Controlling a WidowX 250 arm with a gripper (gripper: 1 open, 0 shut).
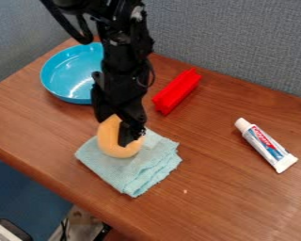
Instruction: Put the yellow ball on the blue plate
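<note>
The yellow ball (114, 140) sits on a pale teal folded cloth (132, 158) near the front edge of the worktop (229, 188). It is not on the blue plate (68, 72), which lies well apart from it at the back left corner and holds nothing visible.

The gripper (121, 127) points straight down over the ball, its dark fingers standing apart and straddling the upper part of the ball — one on each side. The jaws are not clamped; whether either finger already touches the ball cannot be told from this view.

Step in hand, as judged: closing on the ball before the lift. To do it well, the fingers should sit low enough to pass the ball's widest part, since a smooth, slightly egg-shaped ball may squirt out of a high pinch. Closure should be centred and gradual, and the lift vertical so the cloth is not dragged along.

Other items: a red block (177, 91) lies just behind the arm, between cloth and wall side — the carry towards the plate should clear it. A toothpaste tube (265, 144) lies well to the right, out of the path.
</note>
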